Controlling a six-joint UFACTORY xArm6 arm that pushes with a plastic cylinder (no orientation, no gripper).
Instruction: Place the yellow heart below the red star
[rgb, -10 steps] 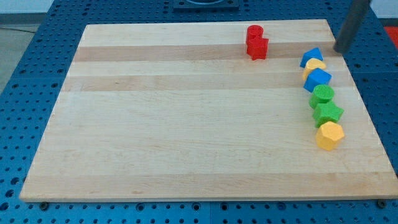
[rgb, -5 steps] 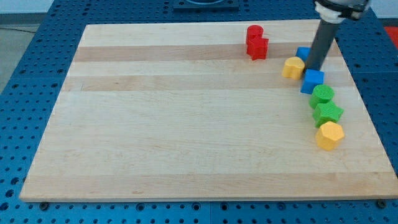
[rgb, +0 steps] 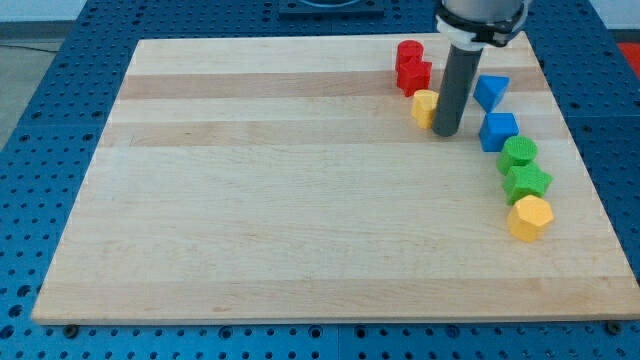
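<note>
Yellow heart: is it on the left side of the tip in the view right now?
Yes: the yellow heart sits against the view's left side of my tip, just lower right of the red star.

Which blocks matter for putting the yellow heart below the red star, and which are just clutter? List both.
Job:
- yellow heart, just below-right of the star
- red star
- my tip, against the heart's right side

Lying about:
- red block behind the star
- blue blocks
- green blocks
- yellow block

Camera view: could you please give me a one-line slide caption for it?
My tip presses the yellow heart from the view's right, just below the red star.
</note>
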